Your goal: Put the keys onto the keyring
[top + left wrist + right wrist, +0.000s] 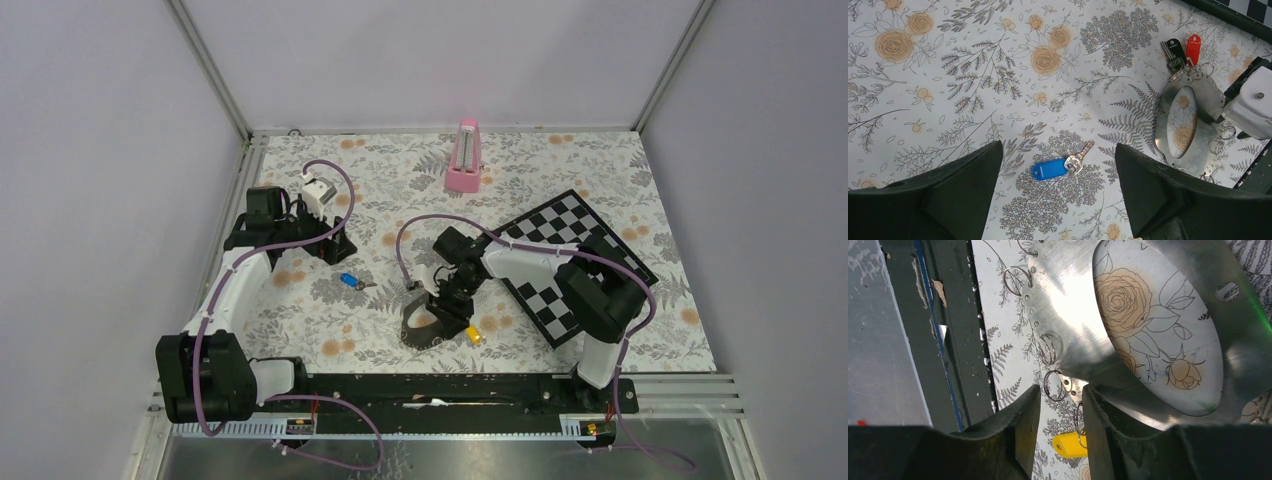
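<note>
Yellow key (1069, 446) — beside right gripper (1061, 392)

Left end effector (1058, 146) spread wide

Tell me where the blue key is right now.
In the top view the blue key lies on the floral table, left of centre, beside the left claw, with the keyring to its right.

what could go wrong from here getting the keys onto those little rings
1. The right gripper has its jaws narrowly apart at the small silver split rings edging the flat oval metal plate; thin wire could slip free.
2. The yellow-headed key lies close by that gripper and might get knocked.
3. The blue-headed key lies flat on the flowered cloth under the open left gripper, likely awkward to pinch.
</note>
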`<state>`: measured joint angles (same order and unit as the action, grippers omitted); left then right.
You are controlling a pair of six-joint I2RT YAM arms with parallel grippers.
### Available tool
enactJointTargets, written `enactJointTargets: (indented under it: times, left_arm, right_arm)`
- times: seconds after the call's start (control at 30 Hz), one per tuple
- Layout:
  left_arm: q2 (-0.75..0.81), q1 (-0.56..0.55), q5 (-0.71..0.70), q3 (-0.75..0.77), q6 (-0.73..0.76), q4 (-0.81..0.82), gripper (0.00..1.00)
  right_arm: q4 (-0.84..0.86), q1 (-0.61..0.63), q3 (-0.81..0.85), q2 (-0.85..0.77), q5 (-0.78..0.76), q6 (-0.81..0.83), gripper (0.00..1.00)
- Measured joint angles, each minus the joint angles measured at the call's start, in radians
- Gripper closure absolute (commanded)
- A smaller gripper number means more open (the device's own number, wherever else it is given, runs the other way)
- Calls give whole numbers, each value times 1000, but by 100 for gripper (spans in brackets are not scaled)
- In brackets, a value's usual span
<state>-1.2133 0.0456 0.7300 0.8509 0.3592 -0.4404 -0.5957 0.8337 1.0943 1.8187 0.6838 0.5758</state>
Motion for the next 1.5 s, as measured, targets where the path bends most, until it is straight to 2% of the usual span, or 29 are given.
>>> enactJointTargets:
  times: [0.23, 0.73, 1.13, 1.5]
  left_arm:
    - [0, 0, 0, 0, 0, -1, 9]
    - [0, 0, 0, 0, 0, -6, 9]
    - [0, 0, 0, 0, 3, -12, 9]
    - [-8, 0, 0, 0, 3, -13, 9]
  right_arm:
    - [23, 24, -38, -25, -38, 12, 57]
    - [32, 47, -49, -39, -66, 10, 88]
    - [26, 41, -17, -39, -65, -42, 98]
    - [50, -10, -9, -39, -69, -139, 100]
